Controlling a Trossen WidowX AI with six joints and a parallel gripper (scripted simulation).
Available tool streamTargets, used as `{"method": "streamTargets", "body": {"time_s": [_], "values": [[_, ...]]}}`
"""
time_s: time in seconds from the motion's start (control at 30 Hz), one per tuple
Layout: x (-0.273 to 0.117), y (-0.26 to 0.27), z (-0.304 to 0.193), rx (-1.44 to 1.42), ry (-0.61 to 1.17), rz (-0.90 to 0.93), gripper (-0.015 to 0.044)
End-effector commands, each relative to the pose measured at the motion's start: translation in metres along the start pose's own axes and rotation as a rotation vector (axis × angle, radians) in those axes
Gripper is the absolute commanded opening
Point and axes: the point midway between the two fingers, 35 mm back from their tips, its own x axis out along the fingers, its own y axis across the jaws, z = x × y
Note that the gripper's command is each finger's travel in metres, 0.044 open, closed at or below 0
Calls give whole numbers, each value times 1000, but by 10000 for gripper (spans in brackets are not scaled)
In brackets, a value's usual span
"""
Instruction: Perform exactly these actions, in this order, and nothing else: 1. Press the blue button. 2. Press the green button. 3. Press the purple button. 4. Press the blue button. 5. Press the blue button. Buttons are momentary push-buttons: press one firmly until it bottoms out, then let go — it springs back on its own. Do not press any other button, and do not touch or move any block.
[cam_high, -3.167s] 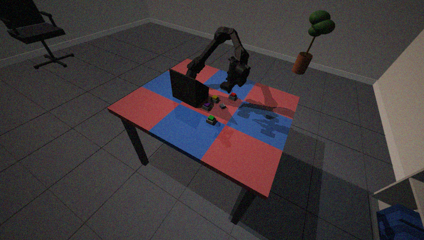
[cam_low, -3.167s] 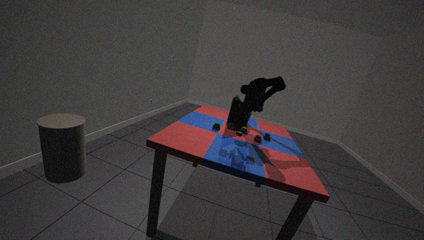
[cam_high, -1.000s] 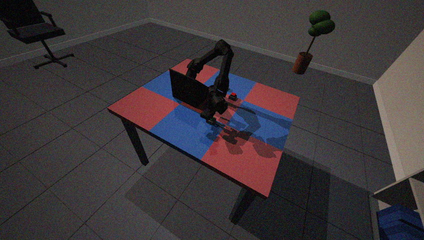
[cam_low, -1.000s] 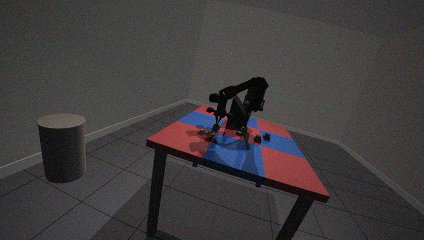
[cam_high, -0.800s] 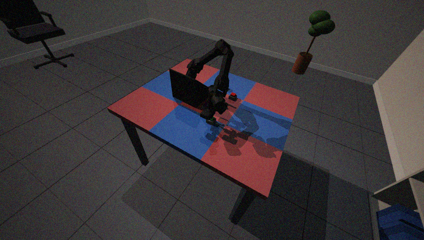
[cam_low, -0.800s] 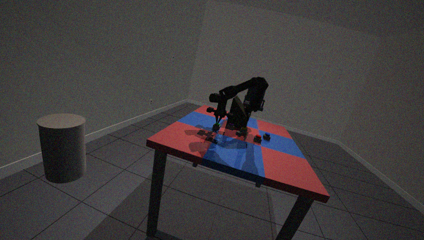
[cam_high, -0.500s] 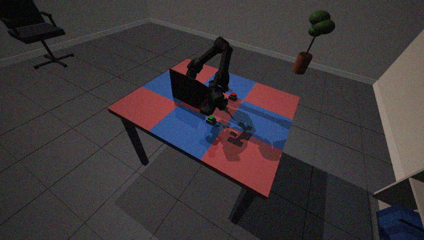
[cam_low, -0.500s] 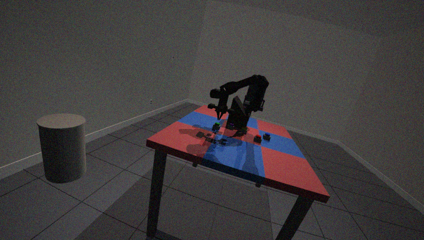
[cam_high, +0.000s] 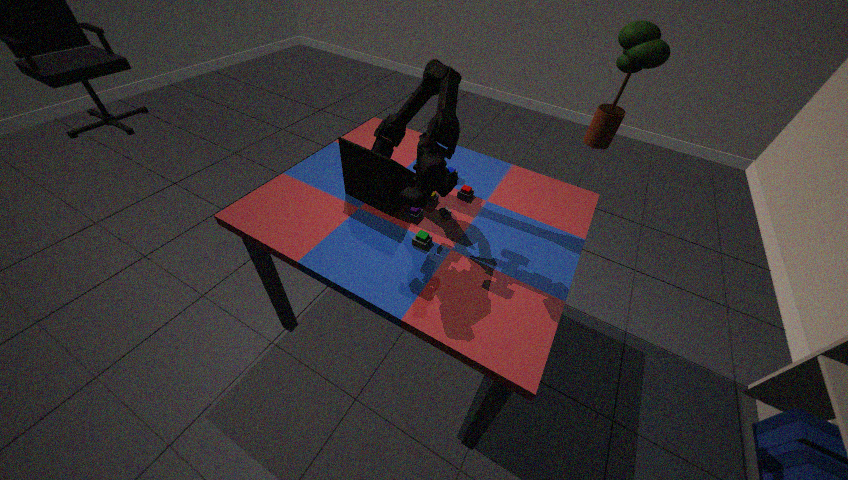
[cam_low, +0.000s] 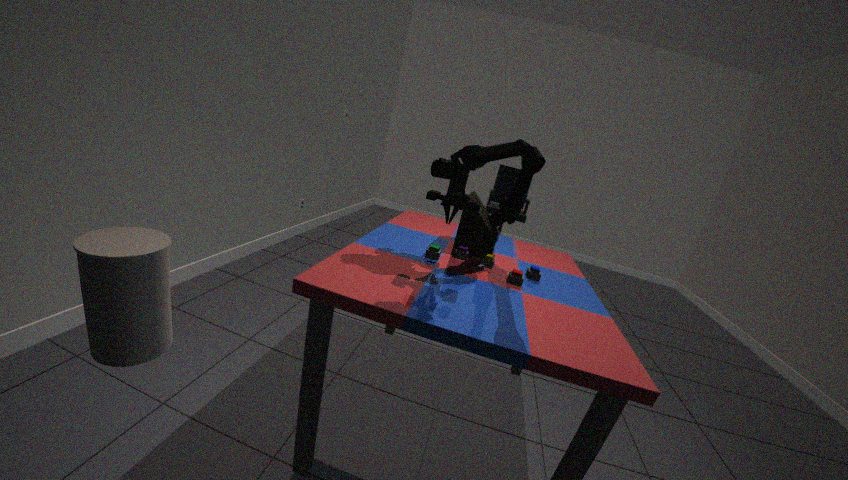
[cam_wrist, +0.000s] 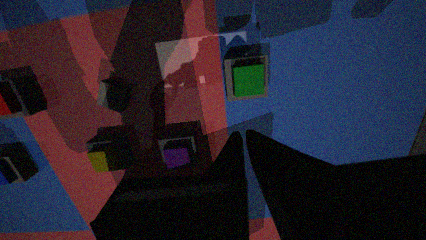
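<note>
Blue button (cam_low: 533, 273) in exterior and wrist views, seemingly

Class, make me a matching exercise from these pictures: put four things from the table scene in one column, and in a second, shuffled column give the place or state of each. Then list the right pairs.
Column 1
1. green button
2. purple button
3. gripper
4. red button

Column 2
A. raised above the table, jaws shut, holding nothing
B. right beside the blue button
C. beside the yellow button, close to the arm's base
D. standing free near the seam of a red and a blue square, nothing on it

Pairs: 1-D, 2-C, 3-A, 4-B
</note>
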Motion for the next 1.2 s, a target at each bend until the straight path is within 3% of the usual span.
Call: {"method": "streamTargets", "body": {"time_s": [0.0,0.23,0.4,0.57,1.17], "values": [[-3,30,-29,0,3,-1,20],[4,73,-73,2,6,1,20],[6,73,-73,2,6,1,20],[63,74,-73,1,5,3,20],[87,74,-73,1,5,4,20]]}}
